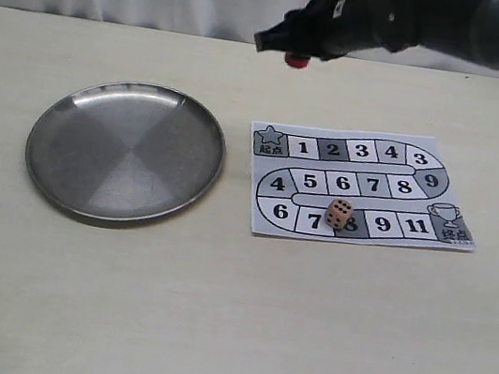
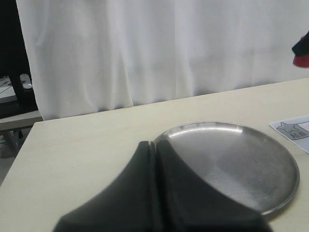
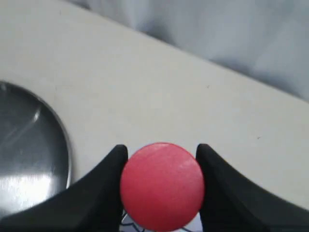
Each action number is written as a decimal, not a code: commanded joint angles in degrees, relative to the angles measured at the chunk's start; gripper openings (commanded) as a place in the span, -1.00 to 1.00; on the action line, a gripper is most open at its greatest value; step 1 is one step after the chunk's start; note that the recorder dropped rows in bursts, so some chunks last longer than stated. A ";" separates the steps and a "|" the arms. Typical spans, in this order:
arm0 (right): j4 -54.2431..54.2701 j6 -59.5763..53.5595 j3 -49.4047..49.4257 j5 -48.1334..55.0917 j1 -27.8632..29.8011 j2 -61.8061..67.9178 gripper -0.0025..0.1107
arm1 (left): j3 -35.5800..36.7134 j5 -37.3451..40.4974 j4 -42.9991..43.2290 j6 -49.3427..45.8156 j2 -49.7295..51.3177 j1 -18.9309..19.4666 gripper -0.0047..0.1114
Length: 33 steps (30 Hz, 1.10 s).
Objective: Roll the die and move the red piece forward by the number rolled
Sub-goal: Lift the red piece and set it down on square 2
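Note:
The tan die (image 1: 340, 215) rests on the paper game board (image 1: 361, 185), on its bottom row between squares 7 and 9, several pips facing up. My right gripper (image 1: 296, 54) hangs high over the table's far side, above the board's star end, shut on the red piece (image 1: 297, 60). In the right wrist view the red piece (image 3: 161, 185) fills the gap between the two black fingers (image 3: 104, 186). My left gripper (image 2: 155, 145) is shut with nothing in it, high beside the steel plate (image 2: 260, 169).
The round steel plate (image 1: 59, 133) lies left of the board and holds nothing. A white curtain (image 2: 159, 48) closes off the far edge of the table. The board's star corner (image 2: 295, 130) shows at the edge of the left wrist view.

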State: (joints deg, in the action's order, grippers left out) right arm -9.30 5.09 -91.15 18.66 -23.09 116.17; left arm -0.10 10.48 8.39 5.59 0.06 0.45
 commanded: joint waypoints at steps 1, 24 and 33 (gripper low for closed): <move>-0.61 -0.40 -0.04 2.07 2.25 -2.85 -0.88 | 0.10 -0.55 -0.11 0.05 -0.06 -0.48 -0.92; 4.17 -0.40 2.85 2.33 3.13 12.99 -0.88 | 0.10 -0.55 -0.11 0.05 -0.06 -0.48 -0.92; 2.55 -0.40 2.20 4.30 3.26 5.64 -0.88 | 0.10 -0.55 -0.11 0.05 -0.06 -0.48 -0.92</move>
State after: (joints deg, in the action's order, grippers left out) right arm -5.29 5.09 -88.49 22.68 -19.90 125.75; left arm -0.10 10.48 8.39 5.59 0.06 0.45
